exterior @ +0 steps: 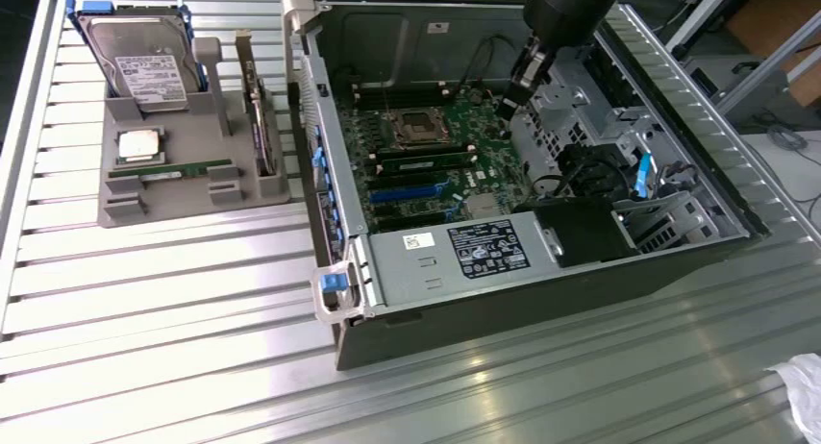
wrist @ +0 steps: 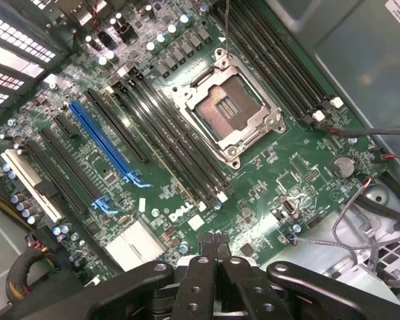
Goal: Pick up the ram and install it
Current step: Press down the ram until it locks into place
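Your gripper (wrist: 213,245) hangs inside the open computer case (exterior: 667,261), above the motherboard (wrist: 253,167), with its jaws pressed together and pinching nothing. From the wrist view you look straight down on the board: the empty processor socket (wrist: 227,110) sits between two banks of long black memory slots (wrist: 180,157), so the arm seems placed here to survey where a stick would seat rather than to carry one.

The ram (exterior: 169,168) is well apart from the gripper, outside the case, on the grey holder tray (exterior: 122,213) towards the exterior view's left. It stands upright on its long edge in a shallow channel of the tray, which keeps it straight and lifted enough for jaws to take it by its upper edge. It reads as a long, narrow, thin green strip with a pale label near the middle.

On the same tray, the hard drive (exterior: 144,64) stands propped at the back and the square silver processor (exterior: 138,144) rests just beside the ram. The tray and the case both sit on the ribbed metal worktop (exterior: 167,329).

One stick (exterior: 424,161) already appears to lie in a slot below the socket in the exterior view.
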Motion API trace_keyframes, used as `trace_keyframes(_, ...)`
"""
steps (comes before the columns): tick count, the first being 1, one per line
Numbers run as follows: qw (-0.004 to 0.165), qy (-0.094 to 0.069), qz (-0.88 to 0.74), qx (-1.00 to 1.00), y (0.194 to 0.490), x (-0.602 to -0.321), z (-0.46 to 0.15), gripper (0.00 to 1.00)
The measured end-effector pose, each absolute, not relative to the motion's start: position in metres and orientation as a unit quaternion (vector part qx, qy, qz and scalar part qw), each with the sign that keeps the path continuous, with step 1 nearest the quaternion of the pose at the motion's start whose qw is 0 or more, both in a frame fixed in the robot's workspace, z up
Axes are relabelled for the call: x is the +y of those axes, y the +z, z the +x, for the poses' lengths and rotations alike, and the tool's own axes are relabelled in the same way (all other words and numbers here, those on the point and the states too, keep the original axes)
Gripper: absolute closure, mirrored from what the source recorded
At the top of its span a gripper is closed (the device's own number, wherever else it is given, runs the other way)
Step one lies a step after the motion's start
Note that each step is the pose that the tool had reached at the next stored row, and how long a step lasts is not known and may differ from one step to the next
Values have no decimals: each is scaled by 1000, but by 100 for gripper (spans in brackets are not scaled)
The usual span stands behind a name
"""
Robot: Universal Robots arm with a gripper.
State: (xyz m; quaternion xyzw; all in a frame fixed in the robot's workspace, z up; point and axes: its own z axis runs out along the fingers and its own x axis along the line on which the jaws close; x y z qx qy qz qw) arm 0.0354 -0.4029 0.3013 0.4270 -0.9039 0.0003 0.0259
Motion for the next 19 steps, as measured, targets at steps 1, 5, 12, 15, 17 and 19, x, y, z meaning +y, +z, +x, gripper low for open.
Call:
trace_keyframes(1, 26, 0, 423, -906, 301, -403, 35, 89)
trace_keyframes(5, 26, 1, 416, -909, 301, -403, 35, 89)
trace_keyframes(12, 27, 1, 398, -917, 301, -403, 35, 89)
trace_keyframes(15, 27, 2, 389, -921, 301, -403, 35, 89)
trace_keyframes(17, 27, 2, 381, -924, 301, -403, 35, 89)
trace_keyframes(19, 28, 2, 374, -927, 301, -403, 35, 89)
